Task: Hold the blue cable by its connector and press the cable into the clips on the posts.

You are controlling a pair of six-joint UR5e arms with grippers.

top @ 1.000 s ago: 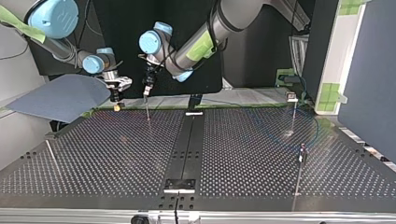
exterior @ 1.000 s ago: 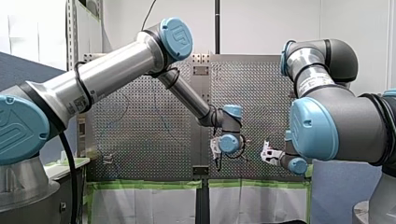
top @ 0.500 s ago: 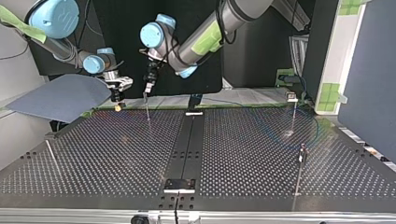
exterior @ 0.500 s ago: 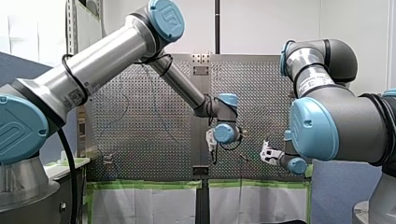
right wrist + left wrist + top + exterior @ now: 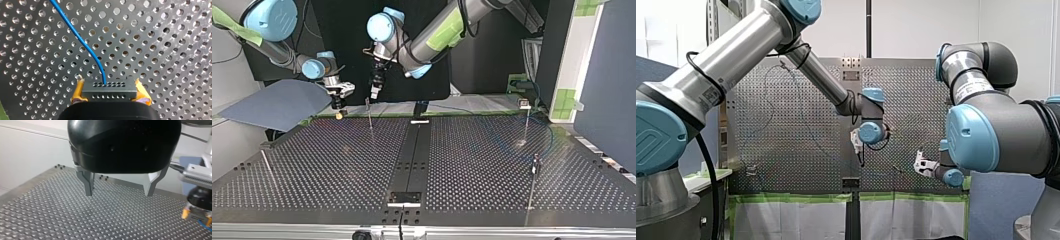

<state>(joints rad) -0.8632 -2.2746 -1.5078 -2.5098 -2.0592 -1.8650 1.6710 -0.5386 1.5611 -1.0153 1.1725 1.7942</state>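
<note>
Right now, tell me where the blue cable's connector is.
The connector is held in my right gripper, at the top view's left, over the far edge of the perforated table, beside a thin post.

**Robotics laboratory test cell.**
Silver, blue-jointed industrial robot arms (image 5: 731, 65) flank a perforated grey metal worktop (image 5: 337, 165) carrying slim upright metal posts (image 5: 370, 117). Green tape (image 5: 786, 198) edges it, with plain white walls (image 5: 916, 25) behind and a dark blue partition panel (image 5: 607, 75) alongside.

Left arm sticker (image 5: 712, 96): print's there, too small to read.
Right arm sticker (image 5: 967, 91): same story, unreadable.
</note>
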